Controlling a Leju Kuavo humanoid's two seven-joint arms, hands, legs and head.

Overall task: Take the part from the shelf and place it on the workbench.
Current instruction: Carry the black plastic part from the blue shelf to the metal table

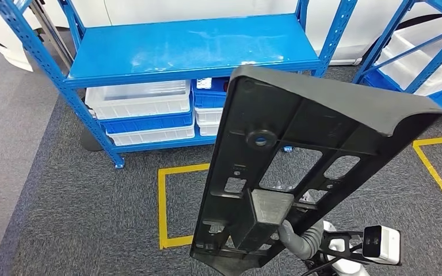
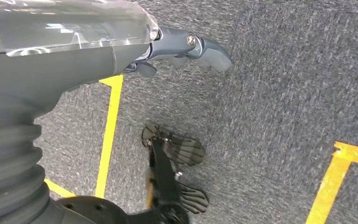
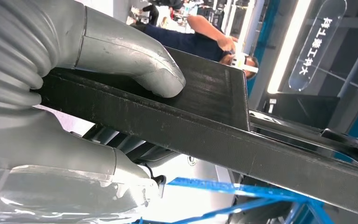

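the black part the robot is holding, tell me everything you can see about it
The black part is a long, flat panel of matte, moulded-looking plastic, with rectangular cutouts, raised ribs, a boxy block near its lower end and a round boss showing blue. Its far end flares into a curved lip. It is held up off the floor, tilted, in front of the blue shelf. The right hand grips its lower end, thumb pressed on one face.

The head view looks forward and down from high up at a blue shelf (image 1: 193,49) across the upper frame, with grey carpet (image 1: 92,218) below. The left wrist view faces straight down, close to that same carpet (image 2: 284,93) and its yellow floor tape (image 2: 108,135). The right wrist view sits tight behind the right hand (image 3: 74,93), tilted, looking along the black part (image 3: 205,126), which the head view (image 1: 299,161) shares.
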